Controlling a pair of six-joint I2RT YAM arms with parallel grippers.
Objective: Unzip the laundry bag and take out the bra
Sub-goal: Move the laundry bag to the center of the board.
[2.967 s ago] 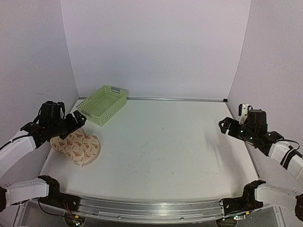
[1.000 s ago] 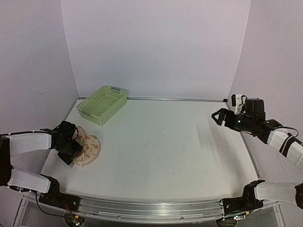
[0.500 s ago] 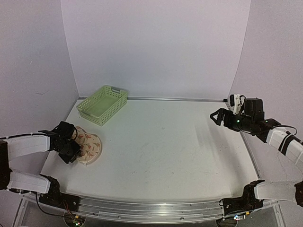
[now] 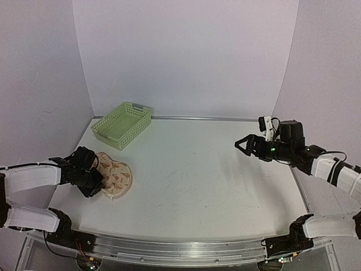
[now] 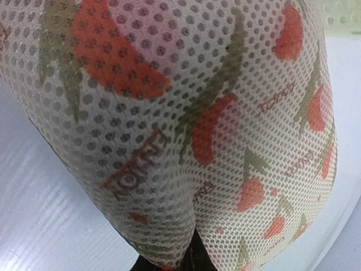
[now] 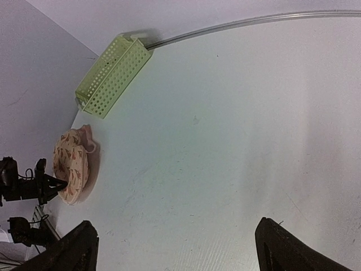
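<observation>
So the bag (image 4: pixel 117 176) is lying flat on the table (image 4: pixel 197 169), over at about 8 o'clock in the top view, close to the left edge. Beige-pink with little orange-red and green motifs. The green lattice basket (image 4: pixel 122 125) sits further back at roughly 10 o'clock, near the bag but not touching it.

The left gripper (image 4: pixel 95 183) is down low, right at the bag's 9 o'clock edge, gripping it. The left wrist cam is basically all bag (image 5: pixel 186 130): holey mesh fabric with the printed motifs filling the frame, and a dark bit poking in at 6 o'clock where the cloth creases inward. The jaws are clamped on the fabric, not just pressed against it. Can't make out the zip.

The right gripper (image 4: pixel 243 143) is way off on the other side, at about 3 o'clock, up in the air and pointing toward the left. It's released and holding nothing; its fingers (image 6: pixel 67 251) are spread wide in its own cam. That cam looks across the table at the bag (image 6: pixel 72 164) and basket (image 6: pixel 110 76).
</observation>
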